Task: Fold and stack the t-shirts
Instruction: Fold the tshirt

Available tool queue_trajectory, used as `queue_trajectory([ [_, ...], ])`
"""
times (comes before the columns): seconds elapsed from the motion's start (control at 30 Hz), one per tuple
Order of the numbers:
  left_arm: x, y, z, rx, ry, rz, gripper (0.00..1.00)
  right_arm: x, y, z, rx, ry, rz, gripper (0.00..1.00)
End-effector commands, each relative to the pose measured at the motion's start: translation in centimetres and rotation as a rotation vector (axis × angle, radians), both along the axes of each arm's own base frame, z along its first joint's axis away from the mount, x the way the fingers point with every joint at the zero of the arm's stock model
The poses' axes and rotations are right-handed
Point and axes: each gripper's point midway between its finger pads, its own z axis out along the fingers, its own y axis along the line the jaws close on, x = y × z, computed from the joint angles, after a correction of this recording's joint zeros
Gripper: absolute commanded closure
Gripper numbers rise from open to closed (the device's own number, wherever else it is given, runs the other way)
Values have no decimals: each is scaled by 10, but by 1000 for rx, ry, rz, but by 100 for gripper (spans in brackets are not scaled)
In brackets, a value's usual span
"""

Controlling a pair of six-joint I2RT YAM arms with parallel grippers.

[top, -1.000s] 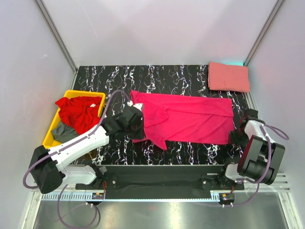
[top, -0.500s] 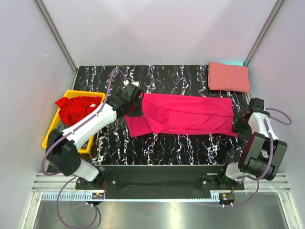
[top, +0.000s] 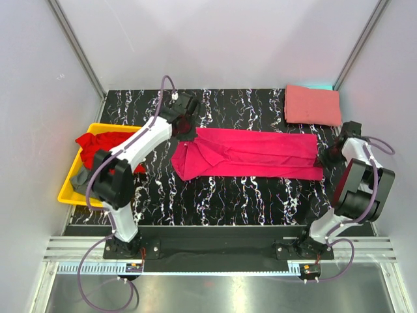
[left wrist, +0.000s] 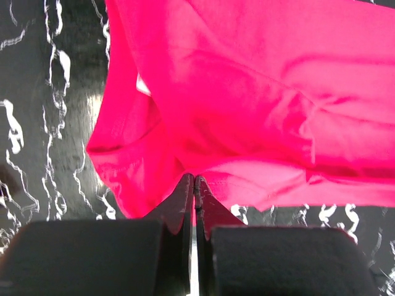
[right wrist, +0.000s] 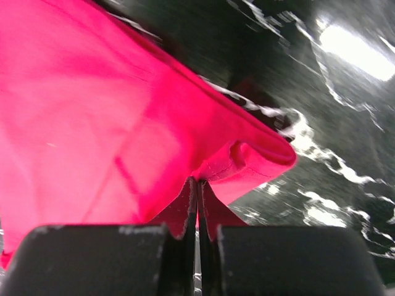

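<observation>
- Your left tool (left wrist: 194, 183) is pinched fully closed on a hem of the magenta shirt (top: 254, 153). The cloth spreads away from its fingertips, ahead and off to the right.
- Your right tool (right wrist: 197, 184) is also clamped tight. It holds a rolled hem at the shirt's other end, and the cloth runs off to its left.
- The relation that matters: the shirt lies on the desk (top: 260, 195) as a long band, with its long axis running straight from one tool to the other. Each tool is at one end, so neither arm is nearer to the whole shirt.
- The band is uneven at your left tool. That tool grips the far corner, and a loose flap sags on the side toward the arm bases, beyond its grip.
- I judge the next fold goes across that axis, the near long edge carried toward the far one. Keep the two tools in line or the band will skew.
- The salmon shirt (top: 313, 104) lies folded just beyond your right tool, so the stack is likely to go there.
- The red shirt (top: 98, 143) sits in the bin (top: 70, 189), on the outer side of your left arm and well apart from its tool.
</observation>
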Motion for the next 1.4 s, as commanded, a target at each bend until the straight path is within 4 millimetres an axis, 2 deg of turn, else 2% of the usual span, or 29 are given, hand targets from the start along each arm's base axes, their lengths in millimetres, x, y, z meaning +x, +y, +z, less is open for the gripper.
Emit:
queue_trajectory([
  [0.0, 19, 5, 13, 45, -32, -13, 100, 30, -2, 18, -38, -54, 31, 100],
  [0.03, 21, 6, 14, 46, -36, -11, 100, 35, 1, 21, -41, -56, 42, 100],
  [0.13, 29, 9, 14, 46, -42, -3, 100, 43, 11, 14, -55, -20, 76, 100],
  [0.23, 37, 10, 16, 56, -38, -7, 100, 43, 13, 2, -52, 22, 73, 100],
  [0.5, 53, 18, 6, 91, -16, -6, 100, 24, -6, -9, -153, 128, 42, 100],
  [0.7, 63, 19, -4, 93, 3, -3, 100, 28, -7, -8, -153, 116, 33, 100],
  [0.9, 77, 12, -20, 82, 22, -17, 100, 35, -12, -8, -173, 109, 34, 100],
  [1.1, 88, 5, -24, 59, 4, -23, 100, 46, -9, -7, -149, 71, 43, 100],
  [1.37, 97, 8, -30, 93, 12, -12, 100, 47, -13, -8, -166, 93, 38, 100],
])
